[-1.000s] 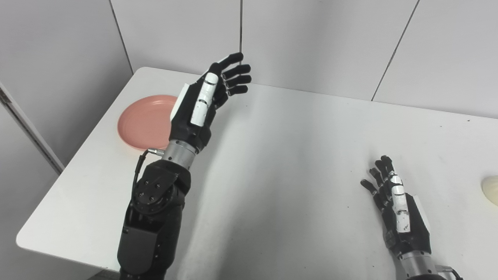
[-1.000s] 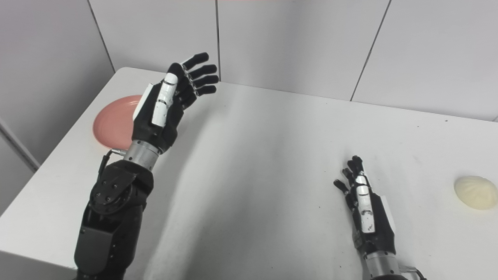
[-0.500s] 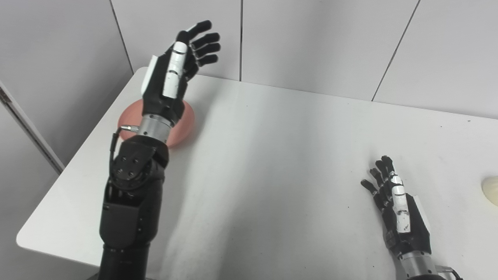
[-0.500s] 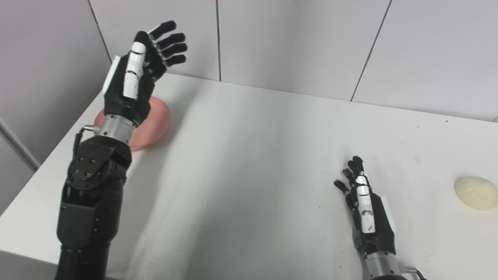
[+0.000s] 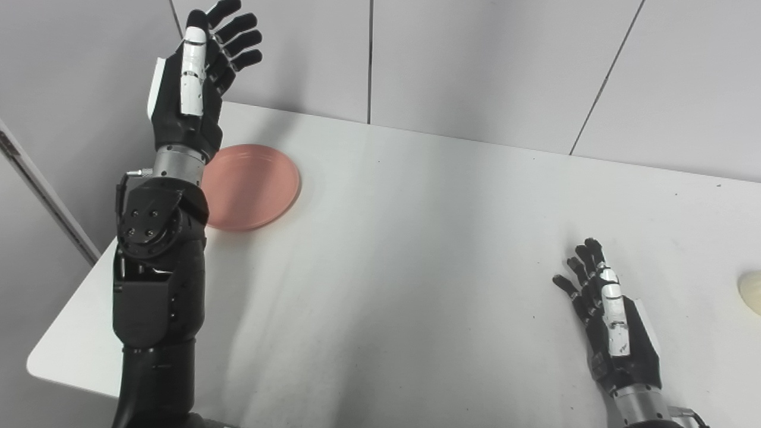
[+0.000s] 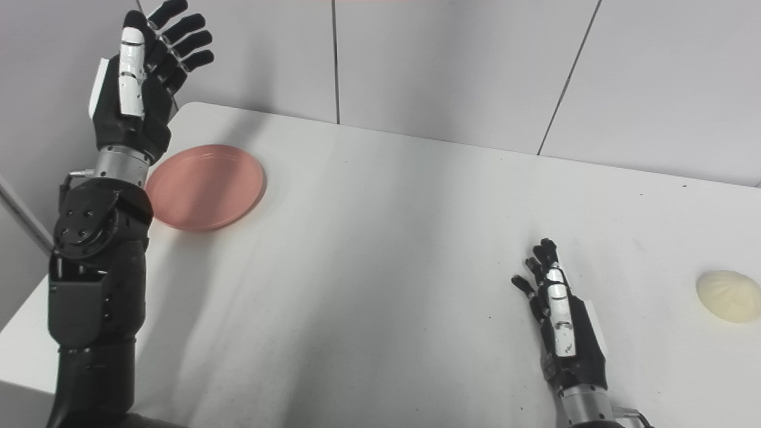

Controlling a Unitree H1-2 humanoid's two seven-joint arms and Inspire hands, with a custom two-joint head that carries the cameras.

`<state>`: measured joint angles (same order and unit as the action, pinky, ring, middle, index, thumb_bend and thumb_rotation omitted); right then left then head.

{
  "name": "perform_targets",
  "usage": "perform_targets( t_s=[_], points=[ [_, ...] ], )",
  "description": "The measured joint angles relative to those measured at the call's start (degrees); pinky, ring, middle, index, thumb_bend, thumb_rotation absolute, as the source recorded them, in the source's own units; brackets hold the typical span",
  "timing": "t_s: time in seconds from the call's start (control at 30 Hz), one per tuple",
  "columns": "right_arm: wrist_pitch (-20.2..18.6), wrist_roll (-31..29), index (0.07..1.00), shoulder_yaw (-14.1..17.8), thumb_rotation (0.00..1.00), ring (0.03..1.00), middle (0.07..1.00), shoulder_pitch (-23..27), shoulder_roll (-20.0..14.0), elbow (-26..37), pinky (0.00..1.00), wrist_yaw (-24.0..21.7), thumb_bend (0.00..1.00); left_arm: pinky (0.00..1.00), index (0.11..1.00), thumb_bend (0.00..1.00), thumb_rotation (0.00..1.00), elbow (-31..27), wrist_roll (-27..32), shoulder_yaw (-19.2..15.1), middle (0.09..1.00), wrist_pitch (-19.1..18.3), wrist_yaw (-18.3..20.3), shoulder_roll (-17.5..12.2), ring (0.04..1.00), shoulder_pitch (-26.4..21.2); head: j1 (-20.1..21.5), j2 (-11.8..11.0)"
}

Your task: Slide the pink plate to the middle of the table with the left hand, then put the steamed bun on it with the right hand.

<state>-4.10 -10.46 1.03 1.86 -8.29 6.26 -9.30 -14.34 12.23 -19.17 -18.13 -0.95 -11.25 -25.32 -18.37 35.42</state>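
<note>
The right hand point(image 6: 568, 330) lay low over the table point(image 6: 380, 249) at about 4 o'clock, nearest the camera. Its black segmented fingers point(image 6: 538, 273), with one white-plated digit, were extended and slightly apart, holding nothing; whether it touched the surface could not be determined. The table was a flat, matte white slab with rounded corners.

The steamed bun point(image 6: 728, 295) sat at 3 o'clock, well apart from the right hand. It was a pale cream dome with a smooth skin and faint pleats.

The pink plate point(image 5: 252, 185) rested at 10 o'clock near the table's left edge. It was a round, shallow dish with a smooth salmon surface and a low raised rim. The left forearm, black with a metal wrist collar, overlapped the plate's left rim in the view.

The left hand point(image 5: 187, 98) was raised above the plate at 11 o'clock, against the grey panelled wall point(image 5: 475, 65). Its fingers were spread and lightly curled, gripping nothing.
</note>
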Motion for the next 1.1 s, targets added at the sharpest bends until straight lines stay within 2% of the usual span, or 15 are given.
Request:
perform_targets(
  t_s=[0.23, 0.53, 0.67, 0.8, 0.97, 1.1],
  points=[
    [0.0, -0.4, 1.000, 0.1, 1.00, 0.990, 0.999, 0.2, -0.4, -0.3, 1.00, -0.7, 0.28, 0.79, 0.781, 0.51, 0.96, 3.1, 0.3, -2.5, 0.793, 5.3, -0.9, -0.4, 0.796, 0.5, -0.2, 0.0],
    [0.0, -0.4, 1.000, 0.2, 1.00, 0.993, 1.000, 0.3, -0.6, -0.4, 1.00, -0.9, 0.28, 0.83, 0.821, 0.52, 0.96, 9.4, 3.3, -5.9, 0.833, 10.2, -1.3, -0.6, 0.830, 1.9, -0.5, 0.2],
    [0.0, -0.4, 1.000, 0.2, 1.00, 0.993, 1.000, 0.4, -0.6, -0.5, 1.00, -1.0, 0.28, 0.83, 0.823, 0.53, 0.93, 11.3, 5.0, -6.7, 0.835, 11.3, -1.2, -1.9, 0.830, 1.9, -0.7, 0.2],
    [0.0, -0.4, 1.000, 0.3, 1.00, 0.995, 1.000, 0.4, -0.7, -0.5, 1.00, -1.0, 0.28, 0.82, 0.833, 0.50, 0.99, 12.7, 6.9, -7.8, 0.846, 11.3, -1.2, -2.5, 0.840, 2.0, -0.7, 0.2],
    [0.0, -0.3, 1.000, 0.3, 1.00, 0.990, 1.000, 0.4, -0.8, -0.5, 1.00, -1.1, 0.29, 0.82, 0.838, 0.50, 1.00, 13.8, 7.8, -8.0, 0.845, 11.2, -1.3, -3.0, 0.840, 2.5, -0.8, 0.4],
    [0.0, -0.1, 1.000, 0.2, 1.00, 0.990, 1.000, 0.4, -0.8, -0.5, 1.00, -1.1, 0.29, 0.87, 0.855, 0.52, 1.00, 17.8, 7.8, -8.0, 0.867, 11.3, -1.5, -4.0, 0.867, 2.6, -0.9, 0.4]
  ],
)
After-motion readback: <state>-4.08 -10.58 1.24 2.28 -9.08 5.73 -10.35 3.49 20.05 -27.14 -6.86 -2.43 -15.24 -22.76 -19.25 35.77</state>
